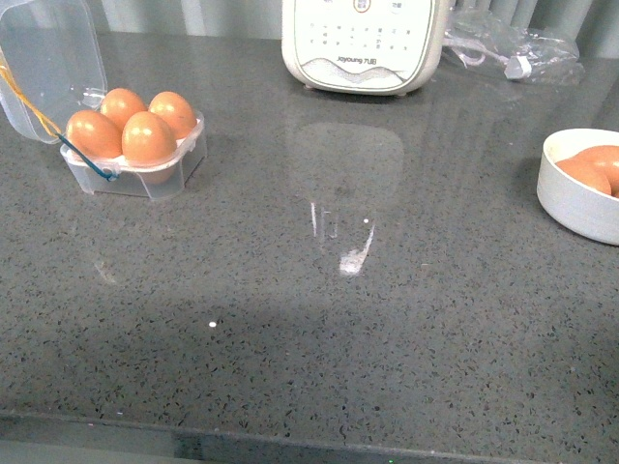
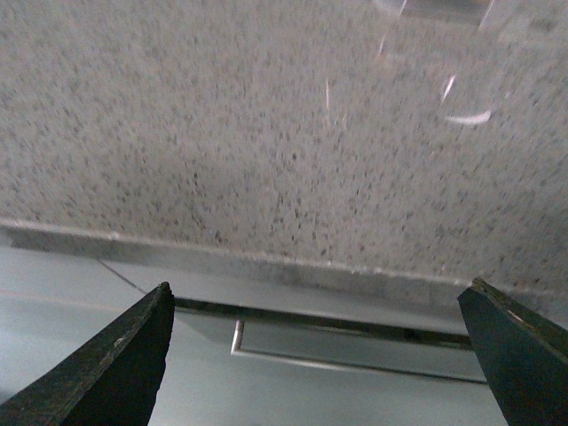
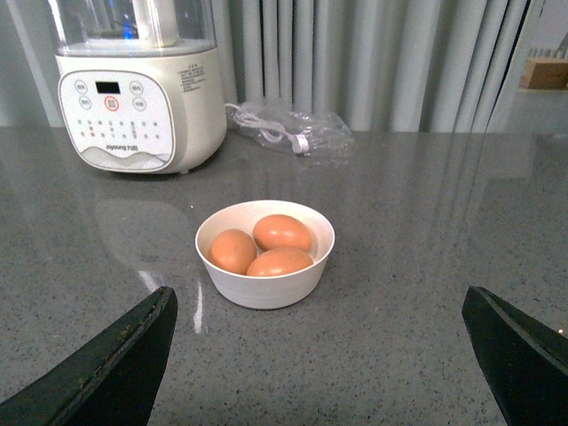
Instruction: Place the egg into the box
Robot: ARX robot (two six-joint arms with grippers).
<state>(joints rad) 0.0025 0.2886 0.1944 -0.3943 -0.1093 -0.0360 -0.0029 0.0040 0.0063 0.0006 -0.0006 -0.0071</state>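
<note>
Egg (image 1: 148, 138) sits in the box (image 1: 186, 160), far left on the bench (image 1: 338, 319), all four cups filled; left hand (image 2: 319, 288), the nearer, gapes empty over the bench's front edge; right hand (image 3: 318, 311), likewise spread and empty, faces the bowl (image 3: 266, 288).

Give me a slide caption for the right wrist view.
Open right gripper faces a white bowl holding three brown eggs, appliance behind.

We see only the base of the white appliance (image 1: 366, 43); its button labels are too small to read. Left of it, the clear lid (image 1: 48, 58) of the box (image 1: 145, 179) runs past the picture's edge; right of it, the white bowl (image 1: 571, 198) is cropped.
</note>
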